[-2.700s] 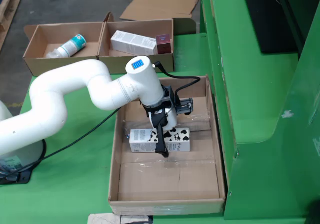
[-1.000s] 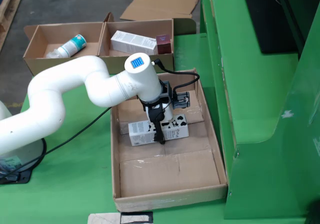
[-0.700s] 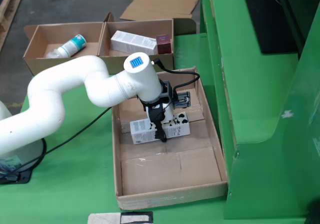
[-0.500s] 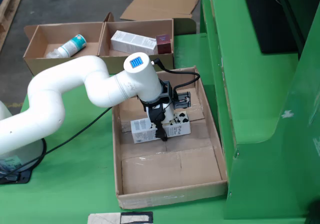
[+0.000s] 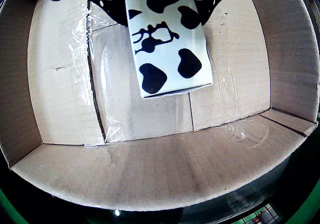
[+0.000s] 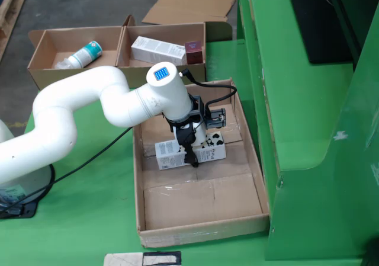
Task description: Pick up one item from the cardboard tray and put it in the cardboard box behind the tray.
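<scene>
On the green table [image 6: 89, 218], your gripper [image 6: 190, 150] is clamped around the carton [image 6: 189, 151] mid-tray [image 6: 201, 233] (cow-print end showing), so lift straight up before swinging to the box [image 6: 163, 73] behind.

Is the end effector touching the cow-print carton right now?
Touching. In the view from the side, the end effector straddles the cow-print carton; the view riding on it shows the carton wedged between its black fingers.
</scene>
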